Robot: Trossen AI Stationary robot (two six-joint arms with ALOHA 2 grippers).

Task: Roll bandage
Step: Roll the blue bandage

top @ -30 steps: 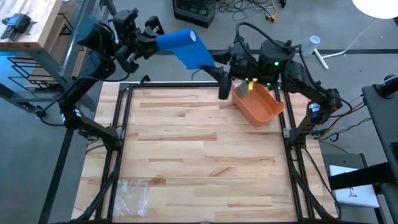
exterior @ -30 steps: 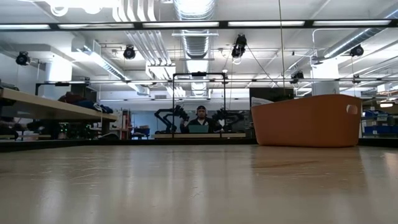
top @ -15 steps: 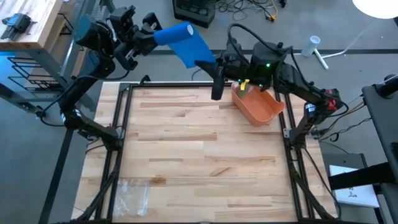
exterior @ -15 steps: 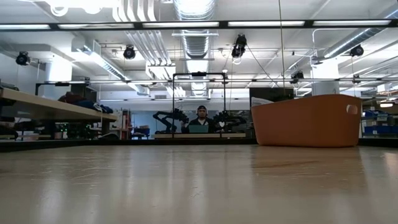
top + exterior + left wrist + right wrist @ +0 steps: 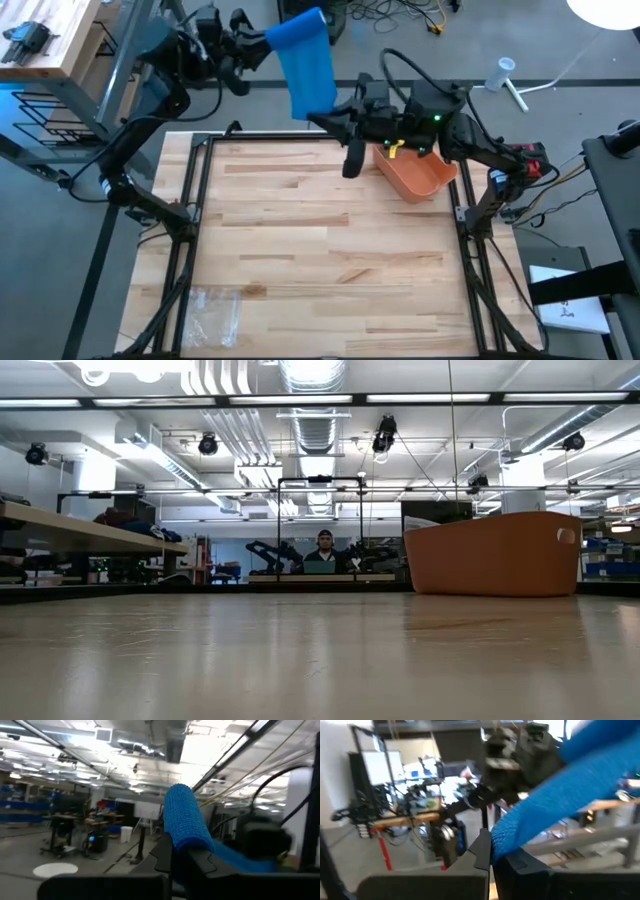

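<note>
Bandage: blue woven bandage (image 5: pixel 308 62) hanging partly unrolled at twelve o'clock, most of it already rolled.
Left gripper (image 5: pixel 258 45): clenching rolled end.
Right gripper (image 5: pixel 325 117): pinching loose tail.

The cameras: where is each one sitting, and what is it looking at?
High view: above, looking straight down at the table; both arms, blue bandage stretched between the left tool and right tool.
Low view: at tabletop height, looking across; orange bin, no arms.
Left wrist view: on the left arm, its fingers pinching the bandage roll.
Right wrist view: on the right arm, fingers pinching the bandage's free end.
Shared: both wrist views show the bandage; high and low show the bin.
</note>
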